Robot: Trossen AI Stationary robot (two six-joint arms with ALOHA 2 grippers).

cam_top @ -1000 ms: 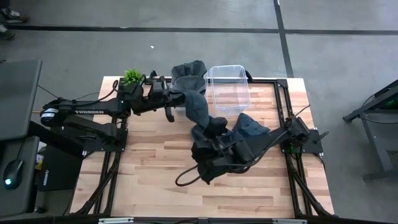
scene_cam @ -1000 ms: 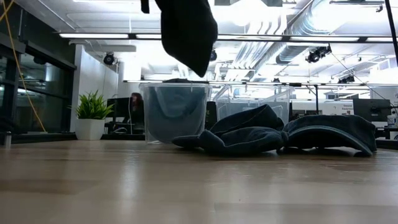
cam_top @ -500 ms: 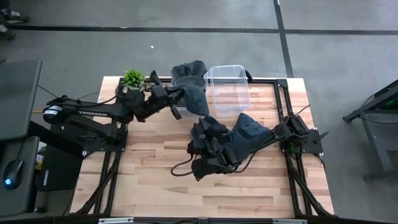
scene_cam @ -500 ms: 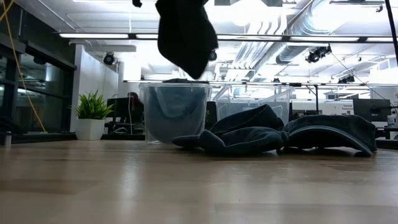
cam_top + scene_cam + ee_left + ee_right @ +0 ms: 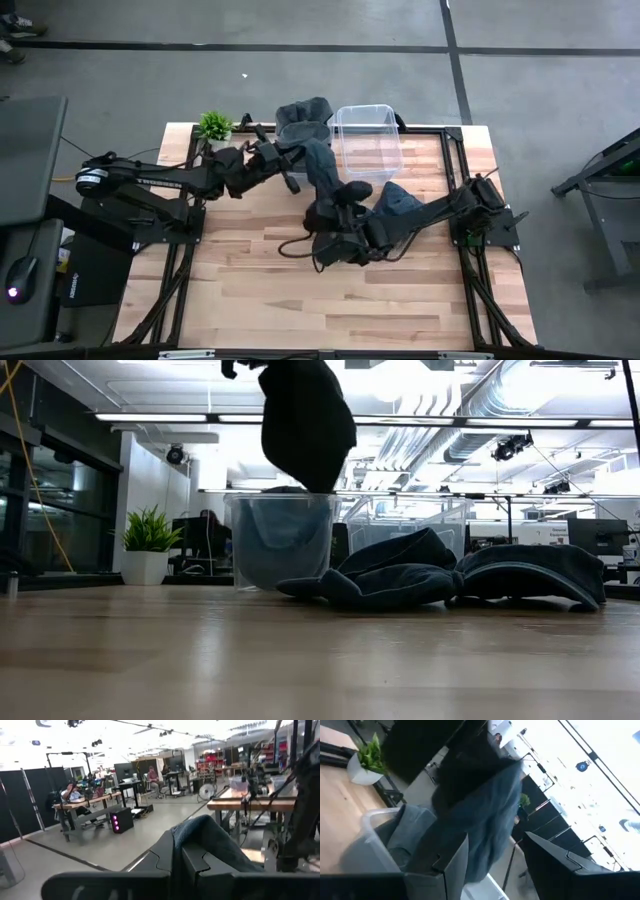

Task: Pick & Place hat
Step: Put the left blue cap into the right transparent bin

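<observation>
We see the left gripper (image 5: pixel 287 163) clamped on a hat (image 5: pixel 322 172) aloft; right gripper (image 5: pixel 338 208) wide, empty.

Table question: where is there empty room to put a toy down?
The near half of the table, in front of both arms, is bare wood. So is the strip between the clear box and the right edge. The far middle is crowded: the left hand holds up a hat beside the box, with the right hand and loose hats just below.
</observation>
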